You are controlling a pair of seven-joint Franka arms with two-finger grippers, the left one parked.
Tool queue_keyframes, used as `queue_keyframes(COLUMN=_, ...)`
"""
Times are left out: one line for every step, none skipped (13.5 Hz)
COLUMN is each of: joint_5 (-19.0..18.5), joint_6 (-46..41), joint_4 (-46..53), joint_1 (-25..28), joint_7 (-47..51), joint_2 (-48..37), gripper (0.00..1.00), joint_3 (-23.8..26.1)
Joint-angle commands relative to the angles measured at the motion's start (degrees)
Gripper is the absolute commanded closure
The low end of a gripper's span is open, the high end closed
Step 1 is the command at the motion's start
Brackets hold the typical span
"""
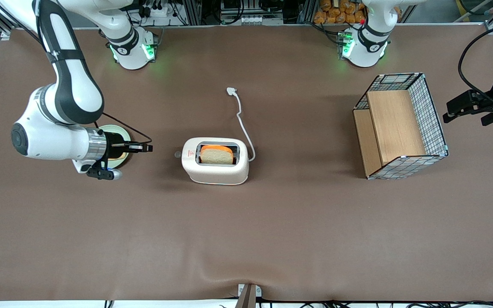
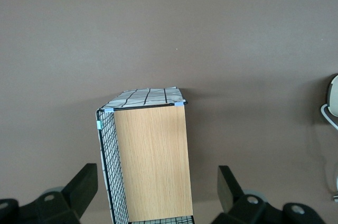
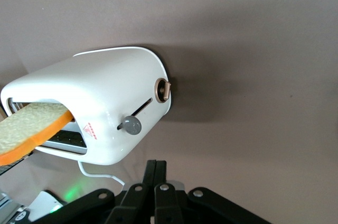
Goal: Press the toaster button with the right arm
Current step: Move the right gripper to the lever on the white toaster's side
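The white toaster (image 1: 215, 161) stands near the table's middle with a slice of bread (image 1: 216, 155) in its slot and a red triangle sticker (image 1: 189, 152) on top. Its grey round button (image 1: 177, 154) sticks out of the short end that faces the working arm. My right gripper (image 1: 148, 148) is shut and empty, pointing steeply down toward that end, about a hand's width short of the button. In the right wrist view the toaster (image 3: 100, 102), the button (image 3: 131, 125) on its slot and a beige knob (image 3: 162, 90) show ahead of the shut fingers (image 3: 156, 170).
A pale green plate (image 1: 118, 156) lies under the gripper's wrist. The toaster's white cord (image 1: 244, 124) runs away from the front camera to a plug (image 1: 231, 90). A wire basket with wooden panels (image 1: 400, 126) stands toward the parked arm's end of the table.
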Motion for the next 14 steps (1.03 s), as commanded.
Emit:
queue_keyframes(joint_5=4.1, joint_6=3.0, joint_4=-3.5, joint_1=-0.2, joint_7=-2.8, joint_2=-1.5, gripper=1.0, joint_3=0.0)
queue_keyframes(joint_5=5.7, joint_6=3.6, joint_4=-3.6, joint_1=0.0, joint_7=-3.4, joint_2=-1.3, gripper=1.0, joint_3=0.0)
queue_keyframes(joint_5=6.3, joint_6=4.7, joint_4=-3.6, joint_1=1.0, joint_7=-3.6, joint_2=-1.3, gripper=1.0, joint_3=0.0)
queue_keyframes(joint_5=6.3, joint_6=5.5, joint_4=-3.6, joint_1=1.4, joint_7=-3.7, joint_2=-1.2, gripper=1.0, joint_3=0.0)
queue_keyframes(joint_5=6.5, joint_6=5.7, joint_4=-3.7, joint_1=1.4, joint_7=-4.4, joint_2=-1.1, gripper=1.0, joint_3=0.0)
queue_keyframes(joint_5=7.3, joint_6=6.4, joint_4=-4.1, joint_1=1.6, joint_7=-5.0, joint_2=-0.9, gripper=1.0, joint_3=0.0)
queue_keyframes(joint_5=7.5, joint_6=7.6, joint_4=-4.6, joint_1=1.9, joint_7=-5.2, joint_2=-0.7, gripper=1.0, joint_3=0.1)
queue_keyframes(joint_5=7.7, joint_6=8.3, joint_4=-4.7, joint_1=2.8, joint_7=-5.2, joint_2=-0.5, gripper=1.0, joint_3=0.1)
queue_keyframes(joint_5=7.7, joint_6=9.3, joint_4=-4.8, joint_1=3.5, joint_7=-5.2, joint_2=-0.4, gripper=1.0, joint_3=0.1)
queue_keyframes(joint_5=7.7, joint_6=10.2, joint_4=-5.1, joint_1=3.7, joint_7=-5.2, joint_2=0.1, gripper=1.0, joint_3=0.1)
queue_keyframes(joint_5=8.7, joint_6=10.8, joint_4=-5.1, joint_1=4.3, joint_7=-5.3, joint_2=0.9, gripper=1.0, joint_3=0.1)
queue_keyframes(joint_5=9.6, joint_6=11.6, joint_4=-5.1, joint_1=4.6, joint_7=-5.8, joint_2=1.5, gripper=1.0, joint_3=0.1)
queue_keyframes(joint_5=9.9, joint_6=12.3, joint_4=-5.1, joint_1=4.7, joint_7=-6.9, joint_2=1.9, gripper=1.0, joint_3=0.1)
queue_keyframes(joint_5=10.1, joint_6=12.3, joint_4=-5.1, joint_1=4.7, joint_7=-7.1, joint_2=2.3, gripper=1.0, joint_3=0.1)
